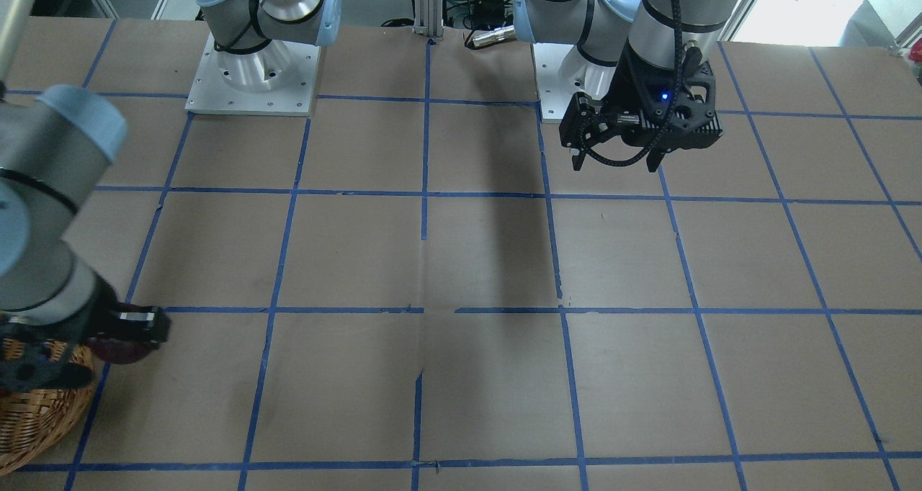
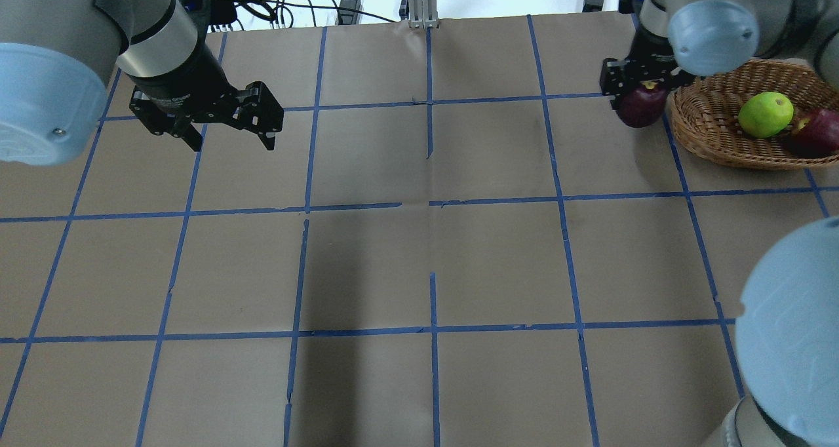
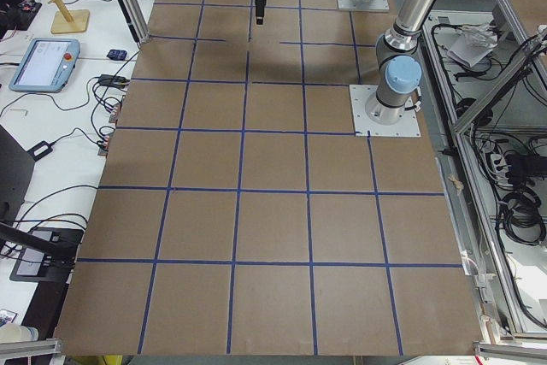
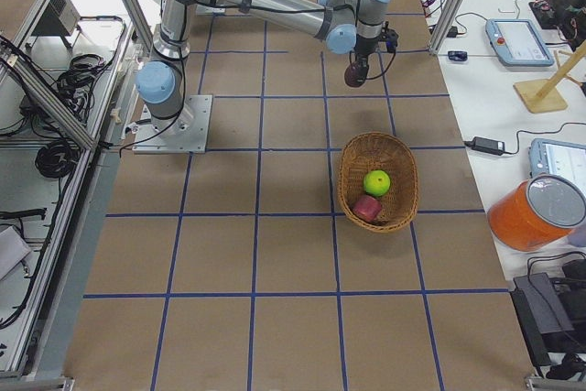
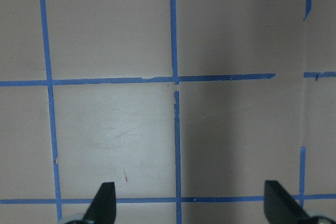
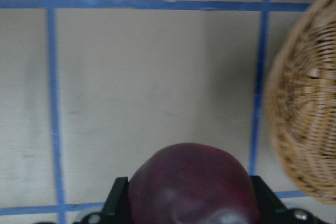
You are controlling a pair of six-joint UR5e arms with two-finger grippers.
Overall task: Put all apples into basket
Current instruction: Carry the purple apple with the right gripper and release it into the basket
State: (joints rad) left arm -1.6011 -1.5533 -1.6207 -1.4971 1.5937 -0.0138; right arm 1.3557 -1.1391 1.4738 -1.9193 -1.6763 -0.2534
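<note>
My right gripper (image 2: 641, 93) is shut on the dark maroon apple (image 2: 641, 106) and holds it above the table, just left of the wicker basket (image 2: 711, 139). The wrist view shows this apple (image 6: 191, 184) between the jaws, with the basket (image 6: 307, 114) to its right. The bright green apple (image 2: 765, 114) and the red apple (image 2: 816, 131) lie inside the basket; they also show in the exterior right view, green (image 4: 376, 181) and red (image 4: 368, 208). My left gripper (image 2: 233, 144) is open and empty, hanging over the table far from the basket.
The table is brown board with a blue tape grid. The basket (image 1: 36, 419) sits on my right. The arm bases (image 1: 252, 73) stand at the robot's side of the table. Cables and tablets lie beyond the far edge.
</note>
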